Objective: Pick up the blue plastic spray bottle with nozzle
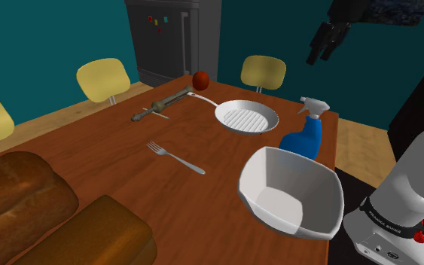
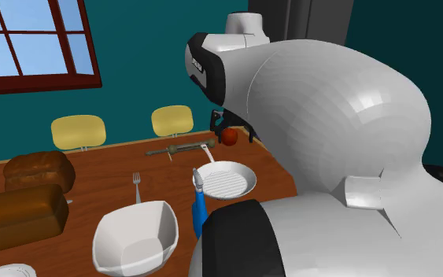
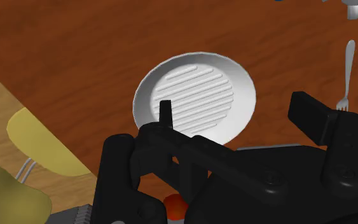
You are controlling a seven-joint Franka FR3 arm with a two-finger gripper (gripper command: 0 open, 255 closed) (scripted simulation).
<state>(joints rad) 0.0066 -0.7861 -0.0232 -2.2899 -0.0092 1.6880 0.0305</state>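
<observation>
The blue spray bottle [image 1: 304, 137] stands upright near the table edge on the shoulder view's right, its pale nozzle [image 1: 313, 105] on top. It stands between a white bowl [image 1: 293, 192] and a white ribbed pan [image 1: 246, 117]. In the second exterior view the bottle [image 2: 199, 206] shows partly behind the arm. My black gripper [image 1: 321, 54] hangs high above the table, well above the bottle, open and holding nothing. In the wrist view the gripper [image 3: 234, 114] looks down on the pan [image 3: 196, 95].
A fork [image 1: 174, 156] lies mid-table. A red apple [image 1: 200, 80] and a long-handled tool [image 1: 161, 105] lie at the far side. Brown bread loaves [image 1: 22, 196] fill the near left. Yellow chairs [image 1: 263, 72] and a dark fridge [image 1: 172, 38] stand beyond the table [image 1: 112, 150].
</observation>
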